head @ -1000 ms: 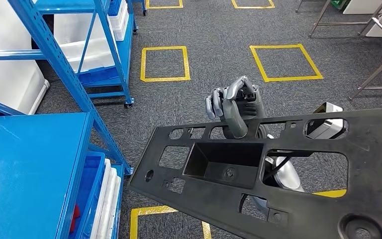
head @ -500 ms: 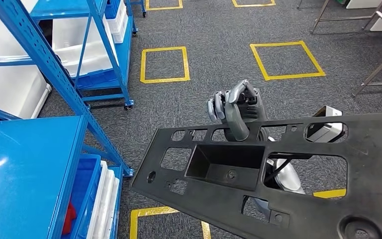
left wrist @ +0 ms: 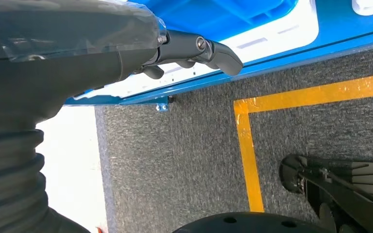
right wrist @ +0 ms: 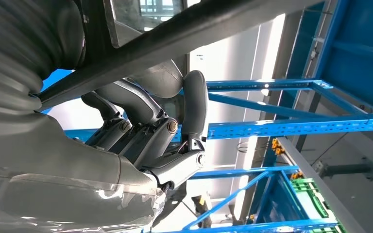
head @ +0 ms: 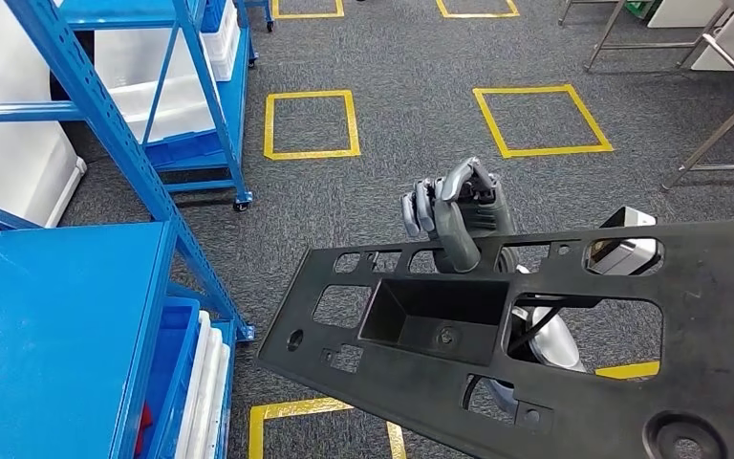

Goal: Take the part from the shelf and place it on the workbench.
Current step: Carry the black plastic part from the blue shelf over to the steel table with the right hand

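Grey carpet (head: 411, 86) with yellow taped squares (head: 309, 123) runs across the whole room, and blue shelving (head: 105, 115) fills the left side of the frame. Bottom left there's a blue shelf top (head: 57, 335) with white bins (head: 205, 382) stacked beside it. Moving right, the big black part (head: 631, 382) with all its cutouts stretches from lower centre to the right edge, held up over the floor. The right hand (head: 459, 215) sits at its upper edge, centre frame: it comes up from below, fingers curled over the top, rim clamped in its grip. The left hand (left wrist: 194, 48) hangs by a blue shelf edge, fingers loosely curled, holding nothing.
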You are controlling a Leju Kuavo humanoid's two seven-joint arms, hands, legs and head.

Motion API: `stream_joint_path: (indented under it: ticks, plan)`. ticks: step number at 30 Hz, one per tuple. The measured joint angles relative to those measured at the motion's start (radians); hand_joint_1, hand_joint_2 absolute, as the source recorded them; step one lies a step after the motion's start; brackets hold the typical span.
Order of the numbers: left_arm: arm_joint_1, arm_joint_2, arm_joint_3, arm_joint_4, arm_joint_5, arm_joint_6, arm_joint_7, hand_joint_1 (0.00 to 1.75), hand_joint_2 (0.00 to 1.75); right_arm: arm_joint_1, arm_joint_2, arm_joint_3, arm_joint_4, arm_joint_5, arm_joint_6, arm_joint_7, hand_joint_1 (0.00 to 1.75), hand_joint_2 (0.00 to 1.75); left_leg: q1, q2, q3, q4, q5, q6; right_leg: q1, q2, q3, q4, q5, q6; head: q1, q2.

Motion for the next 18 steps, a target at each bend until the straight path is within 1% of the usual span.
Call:
stream_joint_path:
  ticks: [1, 2, 3, 4, 5, 6, 7, 8, 10, 11, 12, 13, 15, 16, 17, 18]
  plan:
    - [0.0, 0.0, 0.0, 0.0, 0.0, 0.0, 0.0, 0.0, 1.75, 0.003, -0.001, 0.0, 0.001, 0.0, 0.0, -0.001, 1.75, 1.75, -0.001, 0.0, 0.0, 0.0, 0.0, 0.0, 0.0, 0.0, -0.014, 0.026, -0.001, 0.0, 0.0, 0.0]
    - [0.0, -0.001, 0.0, 0.0, 0.0, -0.001, 0.0, 0.0, 1.75, 0.005, -0.003, 0.0, 0.001, 0.0, 0.0, -0.003, 1.75, 1.75, -0.002, 0.0, 0.001, 0.001, 0.0, 0.0, 0.0, 0.0, -0.009, 0.012, 0.017, -0.002, 0.0, 0.0]
    - [0.0, -0.001, 0.0, 0.0, 0.0, -0.002, 0.0, 0.0, 1.75, 0.007, -0.005, 0.0, 0.001, 0.0, 0.001, -0.005, 1.75, 1.75, -0.002, -0.001, 0.002, 0.001, -0.001, 0.0, 0.0, 0.0, 0.018, -0.044, 0.05, -0.004, 0.0, 0.0]
    - [0.0, -0.001, 0.0, 0.0, 0.0, -0.002, 0.0, 0.0, 1.75, 0.008, -0.006, -0.001, 0.002, 0.0, 0.001, -0.008, 1.75, 1.75, -0.002, -0.001, 0.003, 0.001, -0.001, -0.001, 0.0, 0.0, 0.055, -0.119, 0.085, -0.007, 0.0, 0.0]
    - [0.0, -0.001, 0.0, 0.0, 0.0, -0.003, 0.0, 0.0, 1.75, 0.009, -0.007, -0.001, 0.002, 0.0, 0.002, -0.011, 1.75, 1.75, -0.004, -0.003, 0.004, 0.002, -0.002, -0.005, 0.002, 0.0, 0.087, -0.187, 0.112, -0.01, 0.0, 0.0]
    - [0.0, -0.001, 0.0, 0.0, 0.001, -0.004, 0.0, 0.0, 1.75, 0.01, -0.008, -0.001, 0.001, 0.0, 0.003, -0.015, 1.75, 1.75, -0.005, -0.004, 0.004, 0.003, -0.003, -0.009, 0.004, 0.001, 0.109, -0.233, 0.128, -0.014, 0.0, 0.0]
    - [0.0, -0.001, 0.0, 0.0, 0.002, -0.004, 0.001, 0.0, 1.75, 0.013, -0.009, -0.001, 0.001, 0.0, 0.003, -0.017, 1.75, 1.75, -0.005, -0.004, 0.004, 0.003, -0.003, -0.014, 0.007, 0.002, 0.116, -0.253, 0.132, -0.018, 0.0, 0.0]
    - [0.0, -0.001, 0.0, 0.0, 0.003, -0.004, 0.001, 0.0, 1.75, 0.018, -0.01, -0.001, 0.001, 0.0, 0.003, -0.02, 1.75, 1.75, -0.006, -0.005, 0.004, 0.002, -0.002, -0.02, 0.01, 0.003, 0.115, -0.256, 0.132, -0.023, 0.0, 0.0]
    - [0.0, 0.0, 0.0, 0.0, 0.005, -0.004, 0.001, 0.0, 1.75, 0.029, -0.011, -0.002, 0.002, 0.0, 0.004, -0.023, 1.75, 1.75, -0.005, -0.005, 0.003, 0.003, -0.005, -0.03, 0.007, 0.003, 0.116, -0.262, 0.137, -0.036, 0.0, 0.0]
    - [0.0, 0.0, 0.0, 0.0, 0.007, -0.005, 0.001, 0.0, 1.75, 0.034, -0.012, -0.002, 0.002, 0.0, 0.006, -0.025, 1.75, 1.75, -0.005, -0.004, -0.005, 0.018, -0.016, -0.035, 0.005, 0.002, 0.119, -0.267, 0.14, -0.042, 0.0, 0.0]
    - [-0.001, 0.0, 0.0, 0.0, 0.009, -0.006, 0.001, 0.0, 1.75, 0.04, -0.013, -0.002, 0.002, 0.001, 0.008, -0.028, 1.75, 1.75, -0.005, -0.004, -0.021, 0.053, -0.038, -0.039, 0.003, 0.001, 0.121, -0.271, 0.142, -0.048, 0.0, 0.0]
    - [-0.002, 0.0, 0.0, 0.0, 0.011, -0.007, 0.0, 0.0, 1.75, 0.045, -0.013, -0.002, 0.003, 0.001, 0.01, -0.032, 1.75, 1.75, -0.005, -0.003, -0.043, 0.099, -0.066, -0.041, 0.003, -0.001, 0.122, -0.273, 0.143, -0.051, 0.0, 0.0]
    - [-0.005, 0.0, 0.0, 0.0, 0.015, -0.008, -0.002, 0.0, 1.75, 0.058, -0.014, -0.003, 0.006, 0.005, 0.014, -0.039, 1.75, 1.75, -0.005, -0.003, -0.097, 0.211, -0.119, -0.046, 0.004, -0.003, 0.123, -0.273, 0.143, -0.055, 0.0, 0.0]
    - [-0.006, 0.0, 0.0, 0.0, 0.017, -0.008, -0.003, 0.0, 1.75, 0.066, -0.014, -0.003, 0.008, 0.009, 0.015, -0.042, 1.75, 1.75, -0.005, -0.003, -0.119, 0.256, -0.133, -0.047, 0.004, -0.004, 0.123, -0.272, 0.142, -0.055, 0.0, 0.0]
    - [-0.007, 0.0, 0.0, 0.0, 0.019, -0.008, -0.005, 0.0, 1.75, 0.073, -0.014, -0.002, 0.011, 0.014, 0.016, -0.045, 1.75, 1.75, -0.004, -0.003, -0.133, 0.284, -0.135, -0.048, 0.004, -0.004, 0.123, -0.272, 0.142, -0.056, 0.0, 0.0]
    - [-0.008, 0.0, 0.0, 0.0, 0.021, -0.008, -0.006, 0.0, 1.75, 0.079, -0.014, -0.002, 0.013, 0.019, 0.017, -0.047, 1.75, 1.75, -0.003, -0.003, -0.136, 0.289, -0.127, -0.049, 0.004, -0.004, 0.124, -0.272, 0.141, -0.056, 0.0, 0.0]
